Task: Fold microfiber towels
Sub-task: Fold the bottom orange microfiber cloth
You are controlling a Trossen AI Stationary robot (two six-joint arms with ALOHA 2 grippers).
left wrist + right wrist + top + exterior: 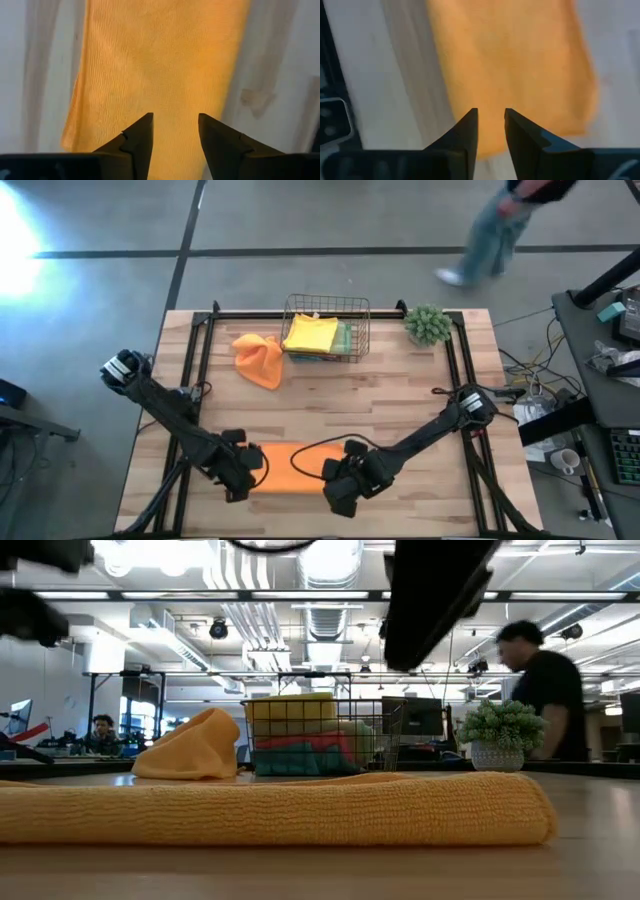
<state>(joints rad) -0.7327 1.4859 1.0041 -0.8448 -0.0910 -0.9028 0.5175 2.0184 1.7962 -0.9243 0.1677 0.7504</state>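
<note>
Folded orange towel (292, 468) lies flat as a long strip at 6 o'clock on the tabletop (400, 395), near the front edge, between the two grippers. Left gripper (243, 470) sits at the strip's 9 o'clock end, right gripper (340, 480) at its 3 o'clock end, both low over the cloth. Left wrist view: left gripper (175, 131) has its fingers apart with a moderate gap, nothing between them, orange towel (160, 70) stretched out ahead. Right wrist view: right gripper (491, 127) has a narrow gap, also nothing pinched, orange towel (510, 70) beneath and ahead. Low view shows the strip (270, 805) as a thick flat fold across the foreground. Second orange towel (260, 358) is a crumpled heap at about 11 o'clock of table centre, just beside the wire basket (362, 330) on its 9 o'clock side. Basket sits at 12 o'clock by the back rail; yellow towel (310, 333) on top inside it, teal and pink cloth edges visible under it in the low view. Small green plant (428, 323) at 1 o'clock, just beside the basket's 3 o'clock side. Person (495, 230) walking on the floor past the table's back edge.
</note>
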